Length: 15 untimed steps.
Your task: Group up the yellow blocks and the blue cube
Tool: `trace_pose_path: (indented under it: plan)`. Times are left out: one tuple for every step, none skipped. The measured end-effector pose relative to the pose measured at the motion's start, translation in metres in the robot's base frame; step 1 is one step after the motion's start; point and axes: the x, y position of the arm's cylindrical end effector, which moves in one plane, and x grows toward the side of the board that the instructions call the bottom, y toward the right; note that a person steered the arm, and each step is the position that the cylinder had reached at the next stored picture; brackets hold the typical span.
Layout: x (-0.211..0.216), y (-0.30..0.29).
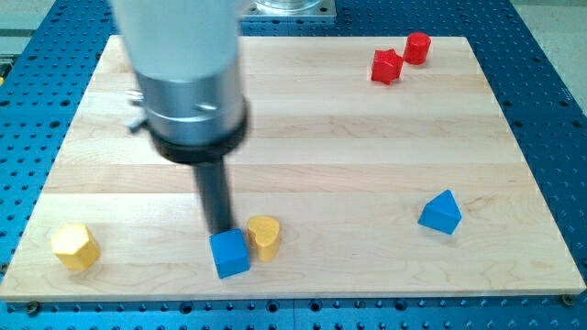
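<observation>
A blue cube sits near the view's bottom, left of centre. A yellow heart-shaped block touches its right side. A yellow hexagonal block lies apart at the view's bottom left. My tip is at the end of the dark rod, just above the blue cube's top edge and left of the yellow heart block, touching or nearly touching the cube.
A blue triangular block lies at the view's right. Two red blocks, a star-like one and a cylinder, sit at the top right. The wooden board is ringed by a blue perforated table.
</observation>
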Motion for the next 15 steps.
trace_pose_path:
  plan:
    - [-0.022,-0.092]
    - [0.003,-0.164]
    - [0.043,-0.160]
    - [0.056,-0.086]
    - [0.062,-0.083]
    - [0.076,-0.067]
    - [0.077,-0.010]
    - [0.077,0.007]
    - [0.082,0.011]
    - [0.082,0.044]
    - [0.083,0.078]
    - [0.081,0.096]
    - [0.072,0.069]
    - [0.083,0.049]
    - [0.072,0.121]
